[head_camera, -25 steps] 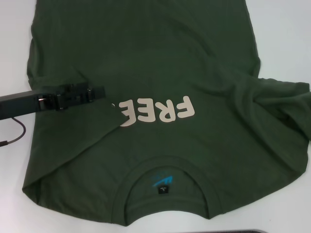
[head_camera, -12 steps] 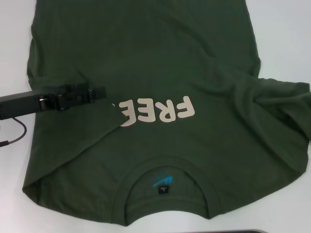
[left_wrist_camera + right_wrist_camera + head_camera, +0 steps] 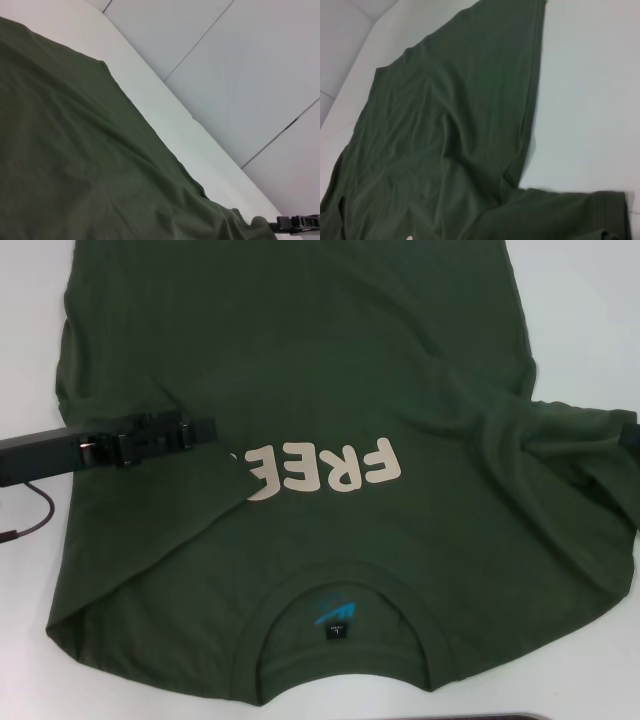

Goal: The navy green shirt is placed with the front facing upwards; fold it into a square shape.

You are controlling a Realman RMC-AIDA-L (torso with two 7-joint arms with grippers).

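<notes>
The navy green shirt [image 3: 330, 370] lies front up on the white table [image 3: 580, 320], with its collar [image 3: 345, 590] nearest me and the pale letters "FREE" [image 3: 320, 470] across the chest. Its left sleeve [image 3: 160, 510] is folded inward and covers the edge of the lettering. My left gripper [image 3: 200, 430] hovers over that fold, reaching in from the left. The right sleeve [image 3: 570, 470] lies spread out and wrinkled. Only a dark tip of my right gripper [image 3: 632, 435] shows at the right edge beside it, and it also appears far off in the left wrist view [image 3: 300, 223].
A thin black cable [image 3: 30, 515] loops on the table under the left arm. A dark edge [image 3: 520, 717] shows at the bottom of the head view. Bare white table lies to the right of the shirt [image 3: 585, 100]. Pale wall panels [image 3: 240, 75] rise beyond the table.
A dark part of my right gripper has come into view at the right edge by the right sleeve. The left arm and the shirt have not moved.
</notes>
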